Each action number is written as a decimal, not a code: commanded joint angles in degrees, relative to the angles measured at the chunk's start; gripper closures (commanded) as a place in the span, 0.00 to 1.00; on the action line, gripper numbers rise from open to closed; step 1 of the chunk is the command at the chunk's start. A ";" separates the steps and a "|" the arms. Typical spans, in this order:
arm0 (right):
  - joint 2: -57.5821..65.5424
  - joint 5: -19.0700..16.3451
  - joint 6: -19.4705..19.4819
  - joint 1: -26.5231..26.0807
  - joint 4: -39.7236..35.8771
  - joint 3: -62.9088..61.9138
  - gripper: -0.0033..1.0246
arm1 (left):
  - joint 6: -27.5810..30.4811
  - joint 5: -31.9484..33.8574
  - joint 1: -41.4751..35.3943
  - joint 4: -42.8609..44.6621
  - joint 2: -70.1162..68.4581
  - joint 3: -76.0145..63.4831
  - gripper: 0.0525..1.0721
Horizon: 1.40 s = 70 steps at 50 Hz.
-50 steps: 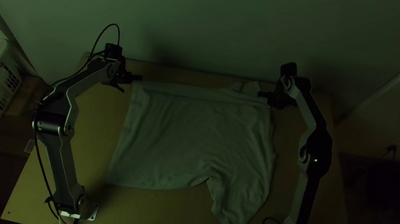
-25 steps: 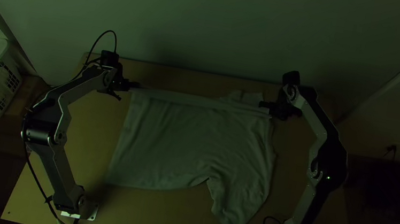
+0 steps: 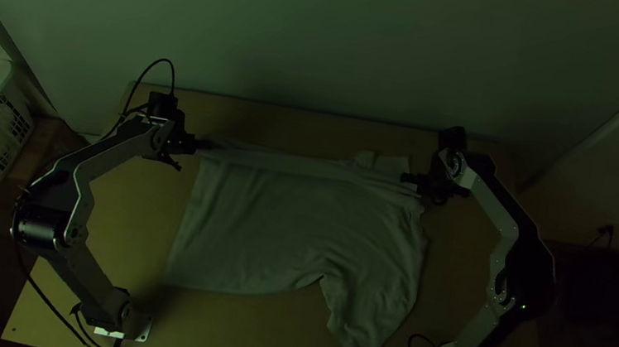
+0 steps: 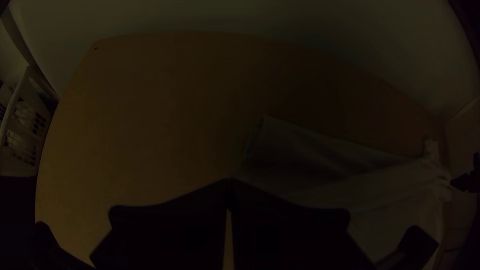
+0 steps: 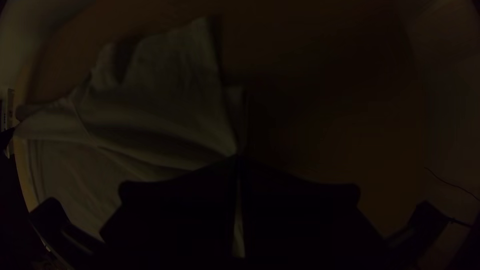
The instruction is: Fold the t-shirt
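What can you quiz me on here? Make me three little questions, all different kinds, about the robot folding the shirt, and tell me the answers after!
1. Pick one. What is the right gripper pinching?
a) a sock
b) the shirt
c) a cup

2. True or false: the shirt is rolled up into a ball.

3. Fill in the blank, using the view from above: the basket is off the ____ side of the table.

Key:
1. b
2. False
3. left
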 commanded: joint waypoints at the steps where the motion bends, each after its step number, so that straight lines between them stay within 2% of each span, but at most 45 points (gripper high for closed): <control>1: -3.23 0.81 0.86 0.10 0.62 -1.49 0.97 | -0.38 -0.13 -0.08 0.56 -2.49 -2.68 0.98; 21: -5.52 1.08 2.00 1.33 1.85 -1.13 0.97 | -0.20 -0.13 -0.61 1.35 -3.11 -3.65 0.98; 30: -6.84 1.43 3.32 2.39 0.00 -2.28 0.97 | 0.24 -0.04 -0.52 1.27 -3.28 -4.44 0.98; 43: -8.59 1.69 3.94 2.65 -0.09 -8.25 0.97 | 0.42 0.14 -0.78 2.41 -3.46 -7.25 0.98; 56: -6.92 1.87 4.64 2.48 5.54 -15.64 0.97 | 0.42 0.14 -2.28 3.99 -2.75 -10.50 0.98; 70: -2.44 1.87 4.55 1.86 9.58 -15.02 0.97 | 0.50 0.14 -3.42 4.61 -2.31 -10.94 0.98</control>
